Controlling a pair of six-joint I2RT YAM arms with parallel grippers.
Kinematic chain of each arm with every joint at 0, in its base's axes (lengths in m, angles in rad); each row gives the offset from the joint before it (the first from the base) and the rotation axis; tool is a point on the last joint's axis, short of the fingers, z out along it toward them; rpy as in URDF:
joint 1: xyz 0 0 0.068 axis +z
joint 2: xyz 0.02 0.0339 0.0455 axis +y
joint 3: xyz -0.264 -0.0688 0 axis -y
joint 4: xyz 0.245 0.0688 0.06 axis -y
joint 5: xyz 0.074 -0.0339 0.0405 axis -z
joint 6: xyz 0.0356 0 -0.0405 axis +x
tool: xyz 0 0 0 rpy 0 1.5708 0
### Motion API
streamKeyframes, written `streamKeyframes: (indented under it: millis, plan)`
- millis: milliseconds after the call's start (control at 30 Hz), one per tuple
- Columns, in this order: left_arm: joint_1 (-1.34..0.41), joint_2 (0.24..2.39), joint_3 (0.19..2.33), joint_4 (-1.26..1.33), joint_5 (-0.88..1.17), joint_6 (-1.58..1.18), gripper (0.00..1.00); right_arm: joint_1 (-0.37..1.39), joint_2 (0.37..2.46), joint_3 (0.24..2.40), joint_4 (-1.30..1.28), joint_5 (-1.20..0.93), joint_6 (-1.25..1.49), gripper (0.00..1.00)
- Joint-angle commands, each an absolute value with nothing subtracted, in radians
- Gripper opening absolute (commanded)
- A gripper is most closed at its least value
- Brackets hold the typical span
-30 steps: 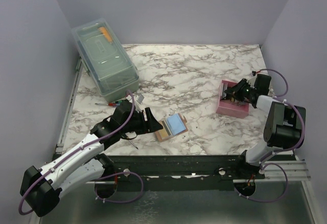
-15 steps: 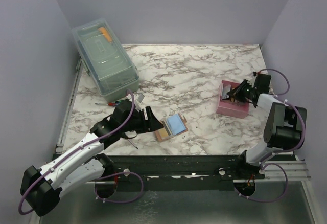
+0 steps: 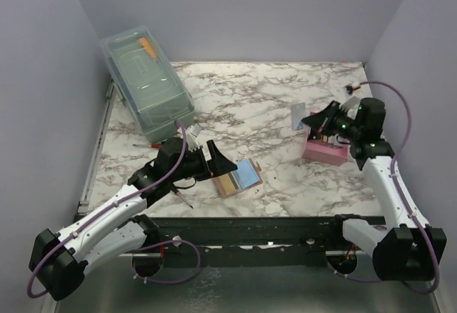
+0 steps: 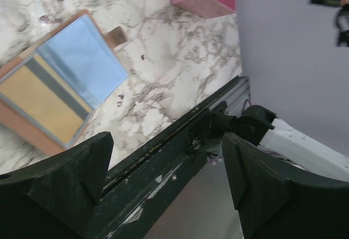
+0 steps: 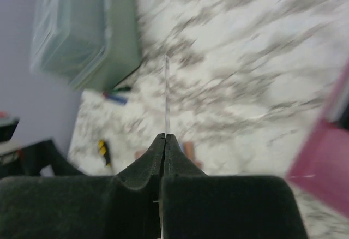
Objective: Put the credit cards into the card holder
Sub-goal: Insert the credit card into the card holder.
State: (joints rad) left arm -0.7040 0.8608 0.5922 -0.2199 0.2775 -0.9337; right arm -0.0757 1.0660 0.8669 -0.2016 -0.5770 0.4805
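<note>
Top external view: at far left, a clear, green-tinted plastic box [image 3: 146,84] with a lid sits on the marble-patterned table [image 3: 271,91]. Next, the left tool [image 3: 220,161] hovers just beside the card holder [image 3: 239,177], jaws spread wide and gripping nothing. The left wrist view shows its two dark fingers [image 4: 54,184] framing only the table's front edge. The card holder, a flat tan leather-like fold, lies open near that edge, with smooth pale blue and yellow rectangles showing within. Further right, the right tool [image 3: 314,121] is pinched tight on a pale card [image 3: 300,116], thin and stiff, held upright in the air well apart from the holder. The right wrist view shows the card edge-on, a mere sliver. At far right stands a pink plastic tray [image 3: 325,148]. The step in hand appears to be carrying this card across to the holder. Done well, that likely means tilting the card nearly flat and lining its edge with the pocket mouth. The left tool could steady the light holder so it does not skid on the slick table.
</note>
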Motion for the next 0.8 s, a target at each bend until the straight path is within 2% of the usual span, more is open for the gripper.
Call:
streamKeyframes:
  millis: [0, 167, 433, 500, 633, 767]
  plan:
    - [-0.701, 0.817, 0.492, 0.137, 0.370, -1.076, 0.87, 0.108, 1.038, 0.673, 0.052, -0.866, 0.764, 0.00]
    - [-0.701, 0.806, 0.384, 0.349, 0.361, -1.194, 0.84, 0.298, 1.033, 0.516, 0.406, -0.839, 0.996, 0.00]
    - [-0.701, 0.810, 0.329, 0.380, 0.301, -1.245, 0.81, 0.477, 1.160, 0.401, 0.777, -0.762, 1.165, 0.00]
    - [-0.700, 0.812, 0.315, 0.402, 0.293, -1.259, 0.77, 0.507, 1.200, 0.400, 0.823, -0.751, 1.180, 0.00]
    - [-0.700, 0.822, 0.305, 0.424, 0.282, -1.266, 0.63, 0.539, 1.256, 0.390, 0.915, -0.736, 1.215, 0.00]
    - [-0.701, 0.828, 0.297, 0.429, 0.270, -1.259, 0.55, 0.549, 1.282, 0.388, 0.945, -0.727, 1.225, 0.00]
